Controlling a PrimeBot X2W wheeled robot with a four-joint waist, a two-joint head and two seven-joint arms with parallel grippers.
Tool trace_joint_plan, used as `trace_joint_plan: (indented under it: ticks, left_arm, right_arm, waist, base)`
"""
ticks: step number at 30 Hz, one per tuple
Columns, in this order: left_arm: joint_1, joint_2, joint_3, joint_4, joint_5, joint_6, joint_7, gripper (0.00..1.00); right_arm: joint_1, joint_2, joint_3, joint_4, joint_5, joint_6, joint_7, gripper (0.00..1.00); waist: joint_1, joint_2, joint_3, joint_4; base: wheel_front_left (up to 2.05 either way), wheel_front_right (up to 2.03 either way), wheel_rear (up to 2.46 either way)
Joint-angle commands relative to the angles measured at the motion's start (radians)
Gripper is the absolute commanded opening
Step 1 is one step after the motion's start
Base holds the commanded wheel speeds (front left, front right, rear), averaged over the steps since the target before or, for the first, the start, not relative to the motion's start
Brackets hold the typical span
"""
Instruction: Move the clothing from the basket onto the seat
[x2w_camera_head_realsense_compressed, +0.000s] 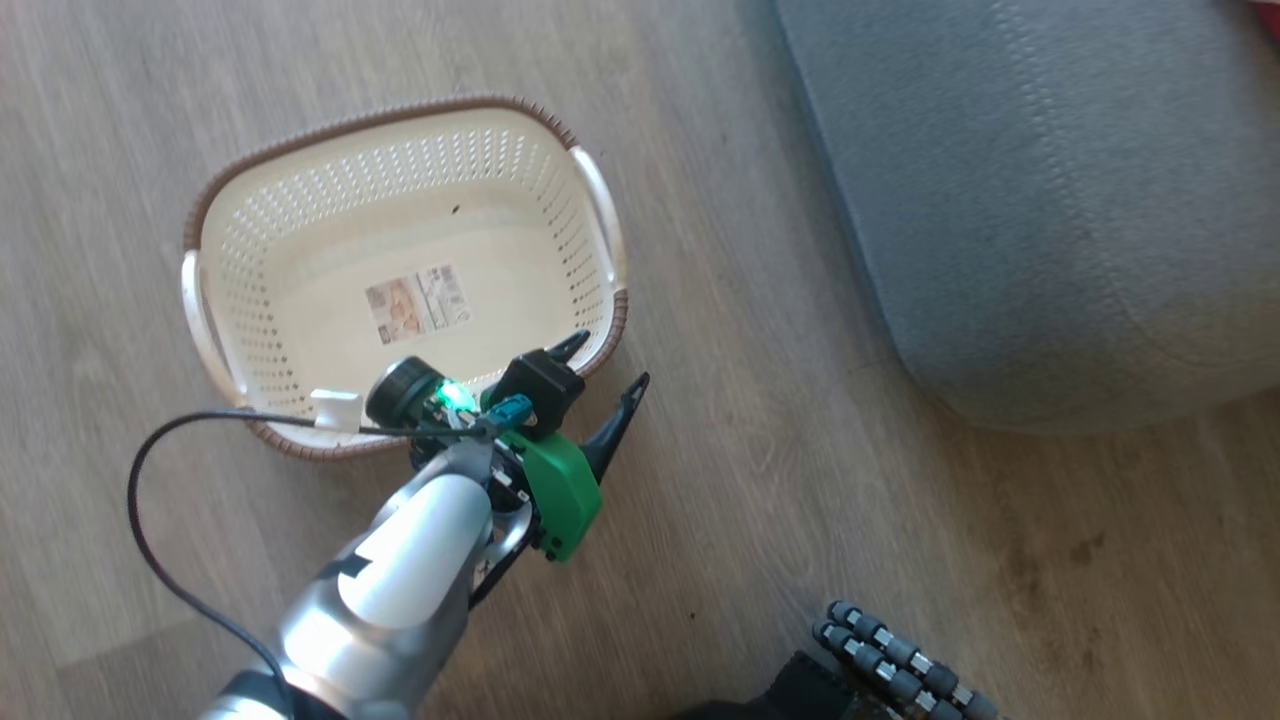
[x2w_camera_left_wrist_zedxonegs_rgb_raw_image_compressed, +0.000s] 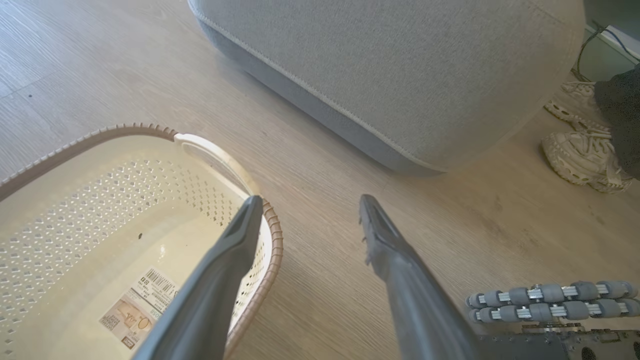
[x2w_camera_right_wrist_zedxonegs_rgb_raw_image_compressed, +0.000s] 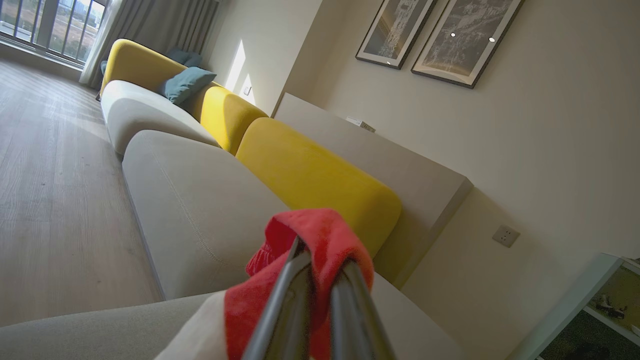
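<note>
**Clothing in right claw, seat just below**

The clothing (x2w_camera_right_wrist_zedxonegs_rgb_raw_image_compressed: 325, 235) hung draped over the tips of my right claw (x2w_camera_right_wrist_zedxonegs_rgb_raw_image_compressed: 322, 257), which was clenched on it. A white part trailed down-left. The seat (x2w_camera_right_wrist_zedxonegs_rgb_raw_image_compressed: 190, 215) lay ahead and below, its length running away from my fingers, so I judged the right arm much the nearer. A yellow backrest (x2w_camera_right_wrist_zedxonegs_rgb_raw_image_compressed: 310, 175) stood beyond. The basket (x2w_camera_head_realsense_compressed: 450, 105) sat on the floor holding only its label sticker (x2w_camera_head_realsense_compressed: 417, 303). My left claw (x2w_camera_head_realsense_compressed: 610, 360) was spread wide over the basket's near corner, gripping nothing. A person stood near the seat's end.
</note>
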Motion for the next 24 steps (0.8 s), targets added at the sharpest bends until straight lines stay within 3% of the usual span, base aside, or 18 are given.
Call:
trace_joint_plan:
  ticks: [1, 6, 18, 19, 20, 24]
  left_arm:
    - [-0.029, 0.013, 0.019, -0.024, 0.009, -0.001, -0.008, 1.0]
    - [-0.023, 0.019, 0.007, -0.021, 0.01, 0.001, -0.006, 1.0]
    - [-0.021, 0.003, -0.015, -0.013, 0.001, 0.001, -0.009, 1.0]
    - [-0.02, 0.002, -0.015, -0.013, 0.001, 0.001, -0.01, 1.0]
    - [-0.019, 0.001, -0.015, -0.011, -0.001, 0.001, -0.01, 1.0]
    - [-0.011, -0.003, -0.007, -0.008, -0.01, 0.006, -0.012, 1.0]
  right_arm:
    - [0.013, -0.006, -0.04, -0.026, -0.016, 0.0, -0.016, 0.0]
    - [0.102, 0.069, -0.136, 0.006, -0.047, 0.0, -0.032, 0.0]
    - [0.344, 0.165, -0.207, 0.014, 0.005, 0.0, -0.036, 0.02]
    - [0.367, 0.172, -0.204, 0.008, 0.009, 0.0, -0.036, 0.44]
    - [0.384, 0.178, -0.207, 0.0, 0.019, 0.0, -0.036, 0.96]
    - [0.456, 0.198, -0.183, -0.029, 0.055, 0.0, -0.036, 1.0]
  waist:
    - [-0.0001, 0.0001, 0.029, 0.023]
    - [-0.0001, 0.0001, 0.051, 0.045]
    - [-0.0001, 0.0001, 0.039, 0.076]
    - [-0.0001, 0.0001, 0.033, 0.077]
    - [-0.0001, 0.0001, 0.027, 0.078]
    - [-0.0001, 0.0001, 0.001, 0.086]
  base:
    - [0.0, 0.0, 0.0]
    - [0.0, 0.0, 0.0]
    - [0.0, 0.0, 0.0]
    - [0.0, 0.0, 0.0]
    - [0.0, 0.0, 0.0]
    - [0.0, 0.0, 0.0]
